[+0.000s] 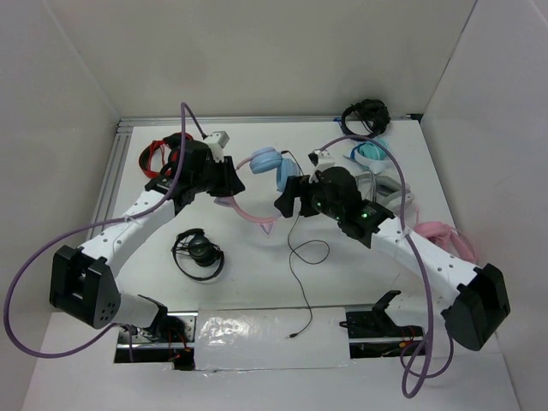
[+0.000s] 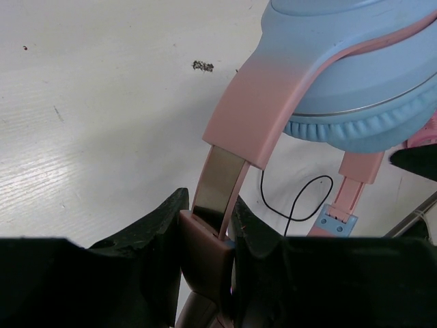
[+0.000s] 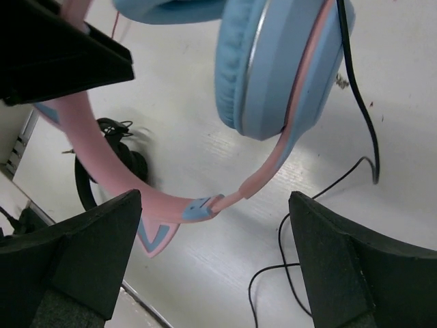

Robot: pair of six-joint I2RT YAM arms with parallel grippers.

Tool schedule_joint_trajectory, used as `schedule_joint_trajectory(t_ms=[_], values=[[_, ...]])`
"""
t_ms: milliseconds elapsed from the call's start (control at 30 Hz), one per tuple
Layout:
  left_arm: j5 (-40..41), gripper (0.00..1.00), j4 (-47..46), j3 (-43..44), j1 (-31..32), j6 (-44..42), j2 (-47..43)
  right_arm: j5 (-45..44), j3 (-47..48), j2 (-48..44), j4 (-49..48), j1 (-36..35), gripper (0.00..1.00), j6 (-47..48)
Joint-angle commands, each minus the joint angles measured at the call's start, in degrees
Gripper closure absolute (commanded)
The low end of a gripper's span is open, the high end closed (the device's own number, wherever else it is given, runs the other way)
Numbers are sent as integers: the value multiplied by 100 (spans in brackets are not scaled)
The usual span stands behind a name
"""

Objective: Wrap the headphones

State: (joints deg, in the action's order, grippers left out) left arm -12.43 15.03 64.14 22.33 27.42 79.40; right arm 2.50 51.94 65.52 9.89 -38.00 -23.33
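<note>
The headphones (image 1: 267,161) have two light blue ear cups and a thin pink headband (image 1: 248,214) with cat ears. They are held above the table's middle. My left gripper (image 1: 229,181) is shut on the headband's slider end (image 2: 208,236), just below one ear cup (image 2: 355,61). My right gripper (image 1: 288,199) is open beside the other ear cup (image 3: 273,68). Its fingers (image 3: 89,253) stand wide apart with the headband and a cat ear (image 3: 153,239) showing between them. The thin black cable (image 1: 301,282) hangs from the cup and trails toward the front edge.
Black headphones (image 1: 199,253) lie front left. Red-and-black headphones (image 1: 158,154) lie behind the left arm. Another black pair (image 1: 364,116) and a teal pair (image 1: 372,154) sit at the back right. All-pink headphones (image 1: 445,235) lie by the right arm.
</note>
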Motion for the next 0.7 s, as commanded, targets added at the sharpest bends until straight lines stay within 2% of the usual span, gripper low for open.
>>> schedule_joint_trajectory(t_ms=[0, 133, 300, 433, 600, 667], values=[[-426, 100, -456, 179, 35, 211, -284, -135, -27, 224, -381, 3, 6, -653], [-550, 100, -510, 38, 87, 526, -486, -916, 202, 470, -541, 3, 11, -1250], [-436, 100, -781, -313, 210, 1036, -793, -1374, 605, 971, -348, -67, 24, -1499], [-472, 100, -905, -446, 307, 1002, -996, -2270, 791, 1086, -67, -208, 44, -1665], [-24, 100, -642, -376, 518, 1072, -979, -3440, 887, 1042, 162, -454, 68, -1815], [47, 100, -641, -376, 597, 1002, -987, -3685, 1028, 1138, 381, -542, 89, -1824]])
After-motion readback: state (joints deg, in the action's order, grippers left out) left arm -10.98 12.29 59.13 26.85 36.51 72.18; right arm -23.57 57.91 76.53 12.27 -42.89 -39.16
